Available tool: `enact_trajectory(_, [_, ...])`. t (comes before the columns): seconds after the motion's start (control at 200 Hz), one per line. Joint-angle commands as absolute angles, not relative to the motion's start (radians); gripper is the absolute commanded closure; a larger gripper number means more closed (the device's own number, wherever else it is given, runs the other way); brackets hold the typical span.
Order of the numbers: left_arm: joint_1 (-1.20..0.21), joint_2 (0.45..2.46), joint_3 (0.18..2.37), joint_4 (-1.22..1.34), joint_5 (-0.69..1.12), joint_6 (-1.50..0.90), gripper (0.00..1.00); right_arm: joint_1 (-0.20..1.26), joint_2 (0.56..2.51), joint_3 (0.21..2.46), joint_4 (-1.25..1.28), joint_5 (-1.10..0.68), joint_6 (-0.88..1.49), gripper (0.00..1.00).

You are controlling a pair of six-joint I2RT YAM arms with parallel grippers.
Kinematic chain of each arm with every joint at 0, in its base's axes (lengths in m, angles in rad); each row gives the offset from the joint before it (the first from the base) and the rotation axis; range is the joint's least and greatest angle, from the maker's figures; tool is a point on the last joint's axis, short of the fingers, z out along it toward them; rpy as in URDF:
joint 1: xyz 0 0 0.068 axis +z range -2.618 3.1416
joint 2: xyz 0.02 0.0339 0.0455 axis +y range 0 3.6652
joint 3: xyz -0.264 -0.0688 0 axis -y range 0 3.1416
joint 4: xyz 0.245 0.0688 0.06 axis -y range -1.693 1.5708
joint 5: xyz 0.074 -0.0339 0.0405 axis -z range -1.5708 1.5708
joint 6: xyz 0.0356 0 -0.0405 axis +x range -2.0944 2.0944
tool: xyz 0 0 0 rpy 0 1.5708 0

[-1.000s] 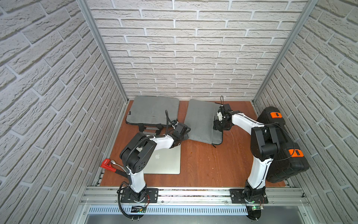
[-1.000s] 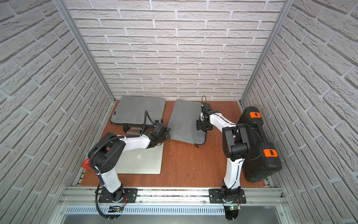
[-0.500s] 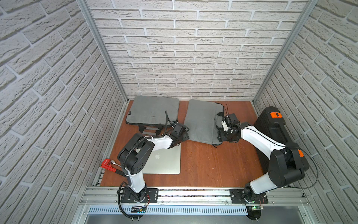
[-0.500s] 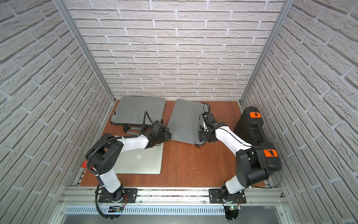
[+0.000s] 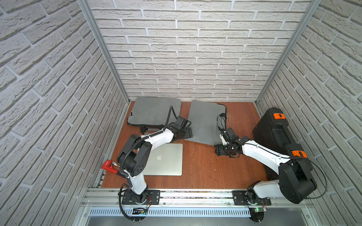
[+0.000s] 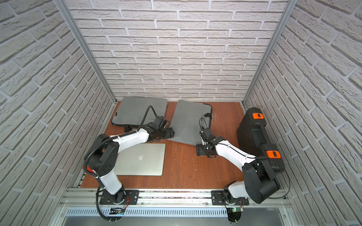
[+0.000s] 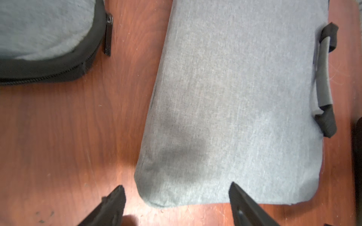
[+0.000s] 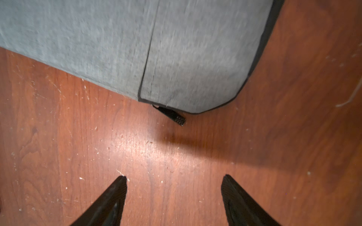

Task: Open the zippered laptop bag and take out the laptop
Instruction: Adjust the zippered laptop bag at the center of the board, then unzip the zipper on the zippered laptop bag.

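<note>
1. White brick walls (image 5: 195, 58) close in three sides of a red-brown wooden table (image 5: 205, 166). A black case (image 5: 274, 133) stands along its right edge.
2. The laptop (image 5: 166, 162) lies shut and flat on bare wood at the near left, partly under the left arm and clear of both bags. Taking it out looks done.
3. Two grey bags lie at the far side.
   - The fleecy bag (image 5: 152, 111) is in the far-left corner, its black zip edge showing.
   - The woven bag (image 5: 203, 121) is at the centre, its long axis running near to far and leaning a little, with its handle (image 7: 324, 78) on the right-hand side.
4. The deciding relation is that the woven bag lies between the arms, one near corner in front of each. The left arm is nearer the laptop, which lies just towards the front from it.
5. The left tool (image 7: 176, 185) is spread wide and holds nothing, with the bag's near-left corner just ahead between its tips.
6. The right tool (image 8: 174, 178) is also wide and empty, over bare scratched wood.
7. A black zip pull (image 8: 172, 116) pokes from under the near-right corner, ahead of the right tool and apart from it.
</note>
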State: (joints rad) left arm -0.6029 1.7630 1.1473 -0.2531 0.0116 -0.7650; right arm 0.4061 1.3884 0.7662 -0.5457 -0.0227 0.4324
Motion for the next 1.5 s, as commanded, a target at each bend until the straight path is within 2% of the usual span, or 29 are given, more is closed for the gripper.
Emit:
enact_trajectory(0.0, [-0.574, 1.81, 1.215, -0.401, 0.038, -0.678, 0.17, 0.426, 1.403, 0.751, -0.425, -0.038, 0.48, 0.24])
enact_trajectory(0.36, [-0.553, 1.896, 1.293, -0.428, 0.066, -0.636, 0.21, 0.437, 1.495, 0.72, -0.286, 0.016, 0.482, 0.27])
enact_trajectory(0.625, [-0.551, 1.926, 1.3, -0.398, 0.081, -0.656, 0.31, 0.446, 1.589, 0.758, -0.205, -0.005, 0.475, 0.36])
enact_trajectory(0.915, [-0.554, 1.966, 1.302, -0.37, 0.106, -0.673, 0.41, 0.458, 1.621, 0.782, -0.2, 0.072, 0.441, 0.49])
enact_trajectory(1.155, [-0.556, 1.97, 1.3, -0.353, 0.122, -0.68, 0.48, 0.488, 1.632, 0.793, -0.191, 0.084, 0.44, 0.55])
enact_trajectory(1.495, [-0.562, 1.977, 1.291, -0.348, 0.117, -0.696, 0.6, 0.498, 1.636, 0.788, -0.208, 0.122, 0.459, 0.78])
